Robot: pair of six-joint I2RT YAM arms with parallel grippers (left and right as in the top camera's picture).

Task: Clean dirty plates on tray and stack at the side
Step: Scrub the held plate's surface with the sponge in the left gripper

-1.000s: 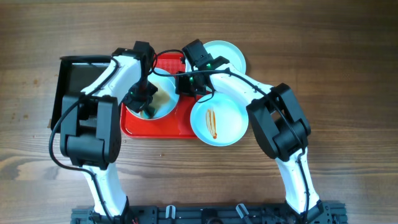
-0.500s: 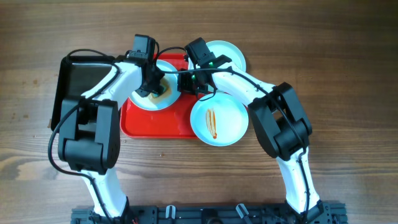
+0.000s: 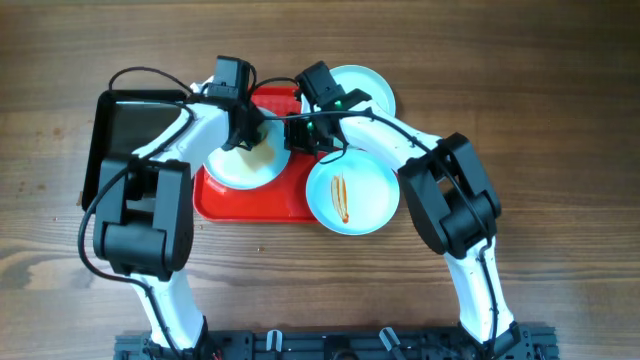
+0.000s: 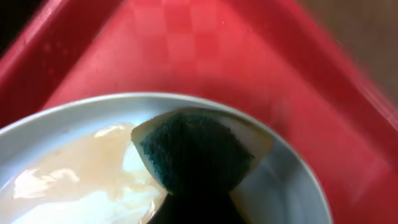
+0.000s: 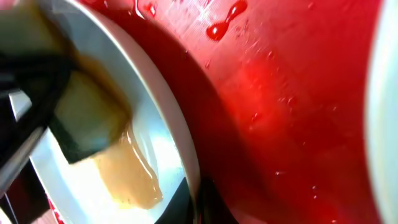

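On the tray, scrubbing under way, one plate pinned and one sponge down.

Left gripper (image 3: pixel 243 132) is clamped on a green-faced sponge (image 4: pixel 196 152), pressing it onto the wet plate (image 3: pixel 228 172) near its 12 o'clock rim. The plate shows a tan, watery smear, so my call is the wipe isn't finished. Right gripper (image 3: pixel 298 135) looks pinched tight on that plate's rim at about 2 o'clock, most likely to stop it sliding under the sponge. That plate lies toward 9 o'clock on the red tray (image 3: pixel 250 207). A streaked plate (image 3: pixel 368 192) overhangs the tray's 4 o'clock corner, uncleaned. A third plate (image 3: pixel 372 85) sits off the 1 o'clock corner, and a black pan (image 3: pixel 125 135) lies at 9 o'clock.
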